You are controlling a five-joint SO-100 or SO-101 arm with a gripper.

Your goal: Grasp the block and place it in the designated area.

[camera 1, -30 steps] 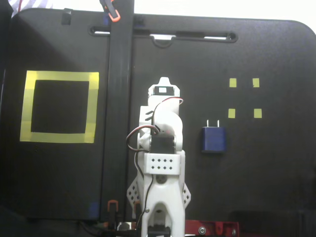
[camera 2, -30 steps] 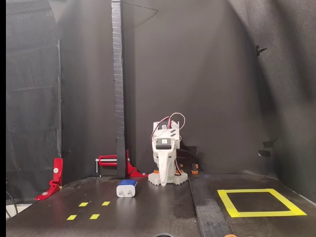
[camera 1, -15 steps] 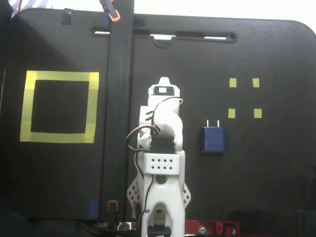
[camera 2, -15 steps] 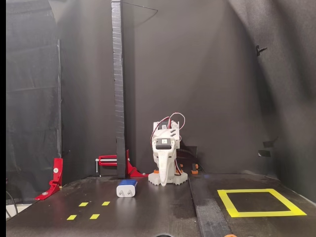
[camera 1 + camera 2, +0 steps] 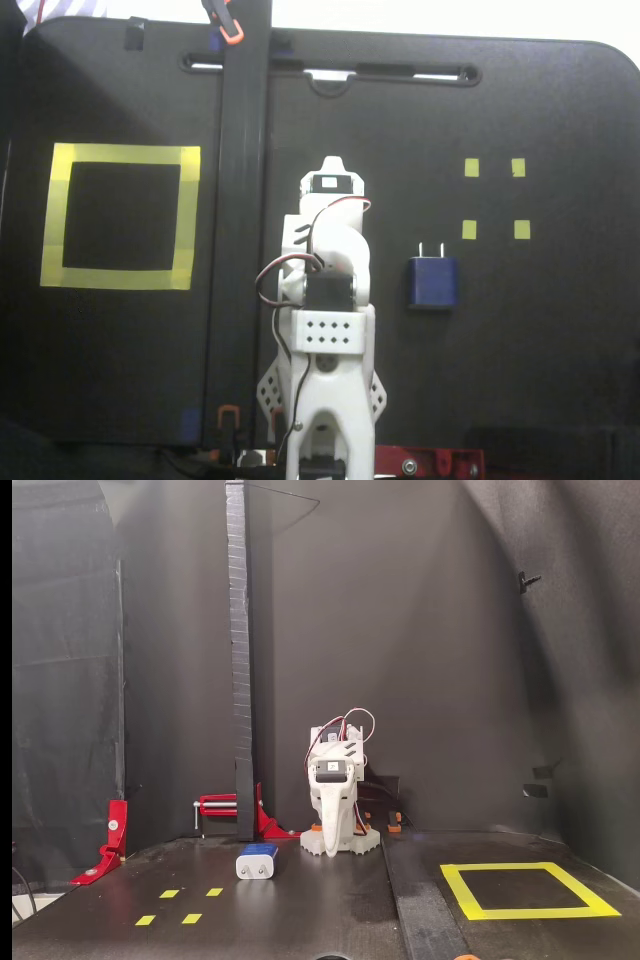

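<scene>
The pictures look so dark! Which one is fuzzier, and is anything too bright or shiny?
The fixed view from above is fuzzier: the block and the yellow tape square have soft edges, and the strip past the table's far edge is washed-out white. The fixed view from the front is sharper but dim; the black table shines faintly, and the white arm stands out brightest.

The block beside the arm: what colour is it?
Dark blue; the block shows it best in the fixed view from above.
</scene>
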